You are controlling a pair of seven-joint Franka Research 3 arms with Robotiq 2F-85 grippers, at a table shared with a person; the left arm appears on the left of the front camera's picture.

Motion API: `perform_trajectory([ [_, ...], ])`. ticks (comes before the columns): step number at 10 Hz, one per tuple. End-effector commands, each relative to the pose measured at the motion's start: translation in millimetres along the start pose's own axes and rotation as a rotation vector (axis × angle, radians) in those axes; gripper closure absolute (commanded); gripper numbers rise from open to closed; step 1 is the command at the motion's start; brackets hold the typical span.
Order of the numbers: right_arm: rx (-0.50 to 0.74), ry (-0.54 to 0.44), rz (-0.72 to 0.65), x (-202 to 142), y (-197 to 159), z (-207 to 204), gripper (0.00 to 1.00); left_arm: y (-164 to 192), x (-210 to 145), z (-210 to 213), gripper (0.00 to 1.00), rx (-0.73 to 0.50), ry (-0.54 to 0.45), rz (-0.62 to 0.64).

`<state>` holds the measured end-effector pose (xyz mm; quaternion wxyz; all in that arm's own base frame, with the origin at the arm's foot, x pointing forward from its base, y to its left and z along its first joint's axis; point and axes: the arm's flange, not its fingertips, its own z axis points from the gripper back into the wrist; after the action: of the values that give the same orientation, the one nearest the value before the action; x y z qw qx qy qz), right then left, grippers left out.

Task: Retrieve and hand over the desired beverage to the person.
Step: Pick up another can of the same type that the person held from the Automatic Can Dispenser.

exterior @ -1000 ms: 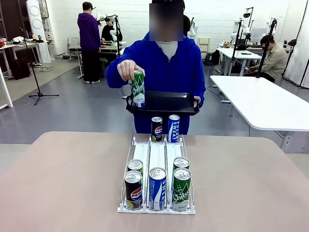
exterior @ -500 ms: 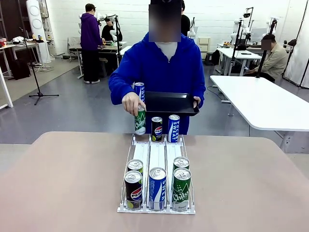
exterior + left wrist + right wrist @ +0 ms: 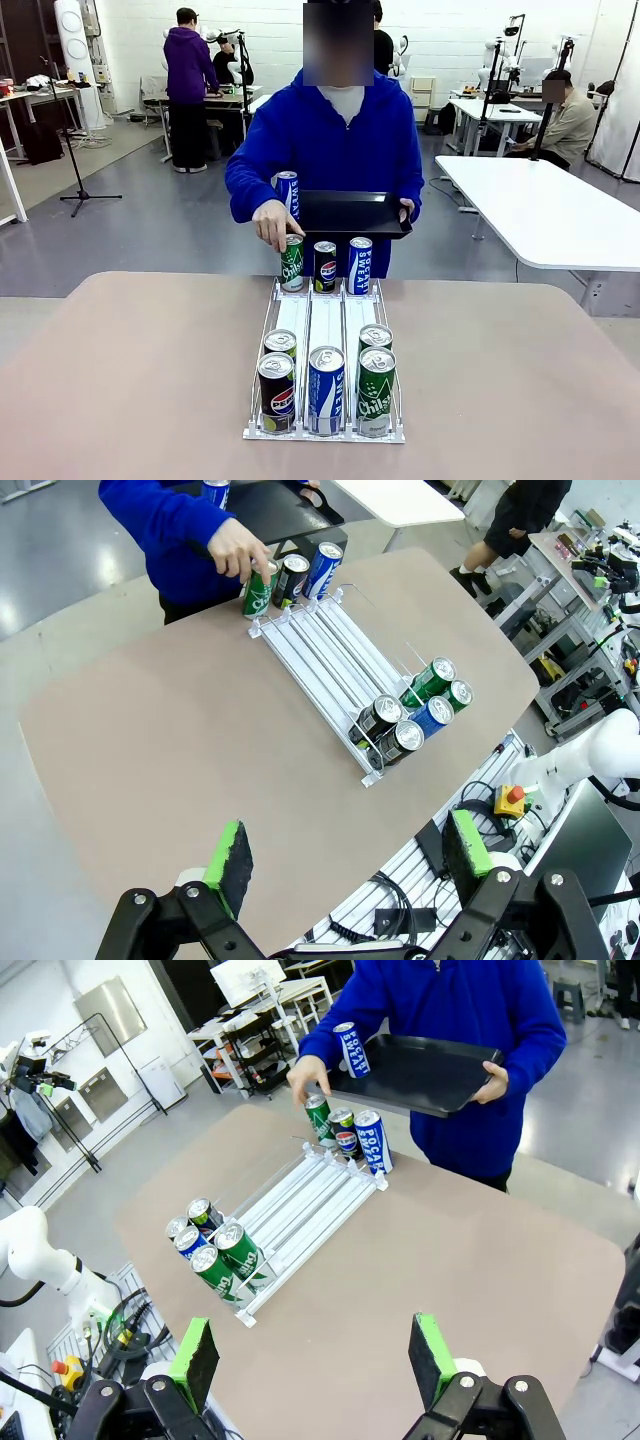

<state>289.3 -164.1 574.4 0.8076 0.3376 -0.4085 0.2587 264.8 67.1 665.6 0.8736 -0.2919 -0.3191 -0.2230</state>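
You have the left end effector (image 3: 349,855) and the right end effector (image 3: 314,1355) high over the robot's side of the desk (image 3: 130,370), each with fingers spread apart and empty. Across it, the person (image 3: 340,140) has one hand (image 3: 275,222) on a green can (image 3: 292,265) at the far end of the white rack (image 3: 325,320), left lane, and holds a black tray (image 3: 350,212) in the other.

You are looking at the person (image 3: 340,140) in a bright blue hoodie, standing at the tabletop's far edge, one hand (image 3: 272,222) gripping the top of a green can (image 3: 292,263) at the rack's (image 3: 325,320) far left end, beside a Pepsi can (image 3: 325,266) and a blue Pocari Sweat can (image 3: 360,265). At the rack's near end five more cans (image 3: 326,390) are standing; another blue can (image 3: 288,193) is standing on the person's tray (image 3: 352,213).
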Motion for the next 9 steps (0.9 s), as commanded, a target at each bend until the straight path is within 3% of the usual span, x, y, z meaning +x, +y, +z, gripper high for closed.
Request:
perform_trajectory([
  [1,0.02,-0.033,0.018,2.3,-2.1,-1.3,0.0,0.9,0.2,-0.7,0.0,0.005,-0.007,-0.004],
  [9,0.02,-0.033,0.018,2.3,-2.1,-1.3,0.0,0.9,0.2,-0.7,0.0,0.005,-0.007,-0.004],
])
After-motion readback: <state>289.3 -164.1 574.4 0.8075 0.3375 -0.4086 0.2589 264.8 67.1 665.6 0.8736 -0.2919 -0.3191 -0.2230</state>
